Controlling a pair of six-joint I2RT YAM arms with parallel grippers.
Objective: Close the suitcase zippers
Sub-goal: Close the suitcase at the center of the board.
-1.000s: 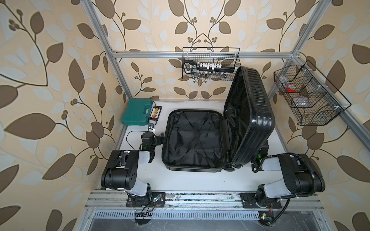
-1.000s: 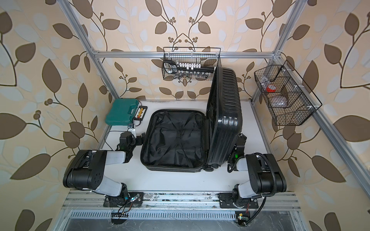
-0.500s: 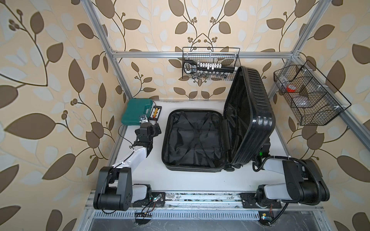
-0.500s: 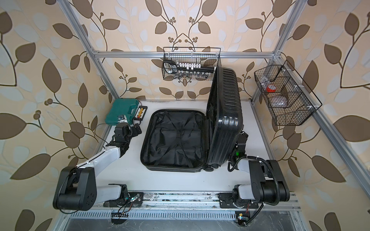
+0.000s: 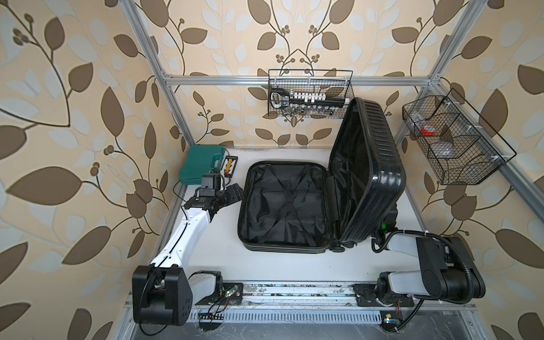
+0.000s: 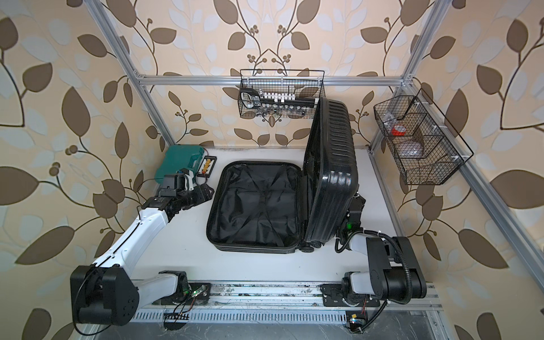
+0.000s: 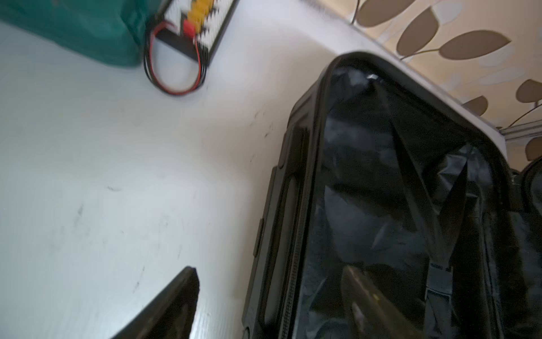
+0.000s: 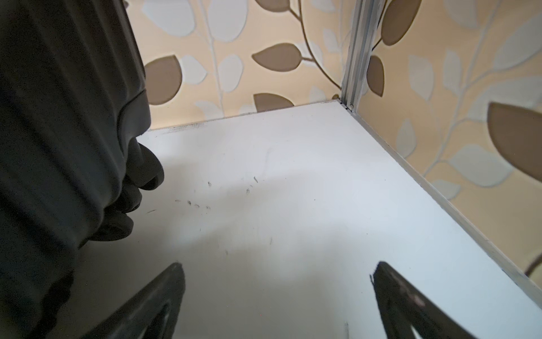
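White table (image 5: pixel 265 265): suitcase (image 5: pixel 285 206) sits mid-table, wide open. Base shell lies flat with its black lining up; the ribbed lid (image 5: pixel 371 164) stands near upright on the hinge side, toward the robot's right, and both top views agree. Two wire baskets: one on the back wall (image 5: pixel 309 97), one on the right wall (image 5: pixel 453 141). Teal tool case (image 5: pixel 203 162) is in the far-left corner, apart from the suitcase. Left gripper (image 5: pixel 234 194) is just beside the base shell's left edge, near its far corner. In the left wrist view its jaws are apart with nothing clamped: one finger (image 7: pixel 173 305) is over bare table, the other over the lining, shell rim between them; contact with the rim can't be told. Right gripper (image 8: pixel 277 264) is low behind the lid, jaws spread wide and empty over the table, next to the wheels (image 8: pixel 146 173). Small connector board (image 5: pixel 230 166) with a red/black wire loop lies against the tool case. Zipper track (image 7: pixel 291 293) runs along the base shell's rim, unzipped; no pulls discernible.
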